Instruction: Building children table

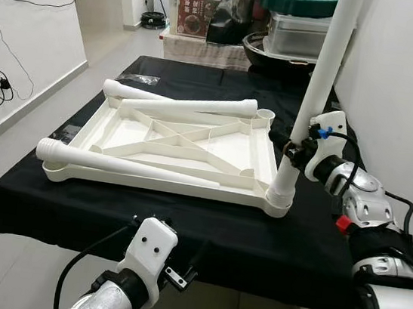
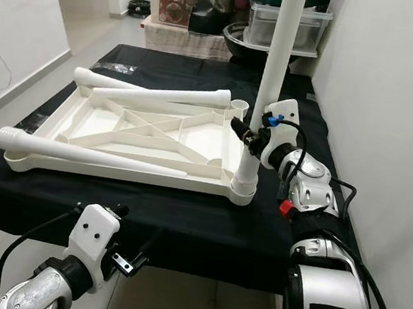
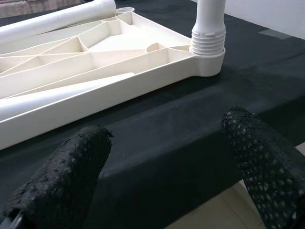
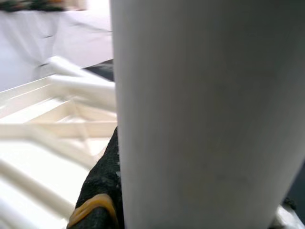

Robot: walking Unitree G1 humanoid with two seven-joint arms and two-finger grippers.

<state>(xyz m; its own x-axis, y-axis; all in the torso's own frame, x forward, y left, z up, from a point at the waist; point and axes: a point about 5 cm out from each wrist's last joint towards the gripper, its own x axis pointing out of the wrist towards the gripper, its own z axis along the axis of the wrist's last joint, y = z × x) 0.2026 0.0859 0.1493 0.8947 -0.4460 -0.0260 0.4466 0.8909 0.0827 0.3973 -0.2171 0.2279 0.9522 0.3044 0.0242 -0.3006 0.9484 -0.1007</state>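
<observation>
Table leg [image 1: 318, 85] stands upright in tabletop [image 1: 185, 140] corner socket, seemingly clamped by right gripper [image 1: 290, 146].

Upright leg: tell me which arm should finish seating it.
Right. The right pincer is clamped on the upright leg above its corner socket; the left pincer hangs open off the table's near edge.

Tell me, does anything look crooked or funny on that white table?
Yes, a little. The upright leg that the right gripper holds leans slightly instead of standing straight in its corner socket. Three loose legs lie across the upside-down tabletop, still waiting. Nothing looks broken.
</observation>
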